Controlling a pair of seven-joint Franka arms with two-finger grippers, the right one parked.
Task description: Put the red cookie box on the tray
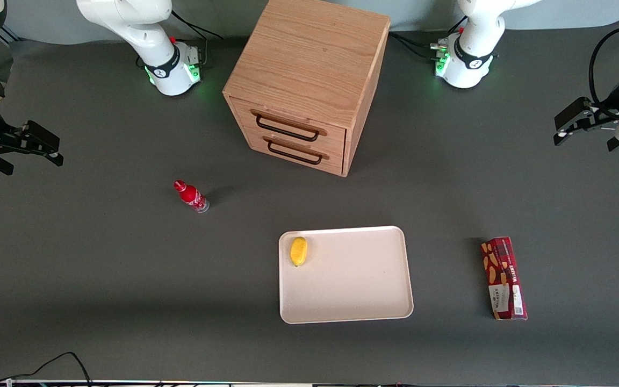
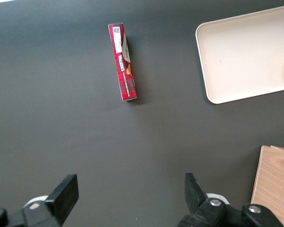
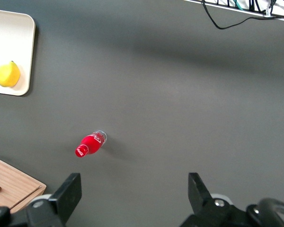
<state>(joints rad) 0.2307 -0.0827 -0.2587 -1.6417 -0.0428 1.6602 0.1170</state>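
My end effector (image 2: 128, 195) hung spread and empty above the surface (image 1: 127, 279). The red cookie box (image 1: 504, 278) lay flat, well apart from the tray (image 1: 352, 279).

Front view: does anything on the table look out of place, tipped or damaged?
Nothing stands out. The red cookie box lies flat beside the tray, a lemon sits on the tray, and the open gripper hangs above the table.

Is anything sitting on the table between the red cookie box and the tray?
Nothing visible. Bare tabletop separates the red cookie box from the tray. The lemon lies on the tray near the edge away from the box. The open pincer hangs above the table, holding nothing.
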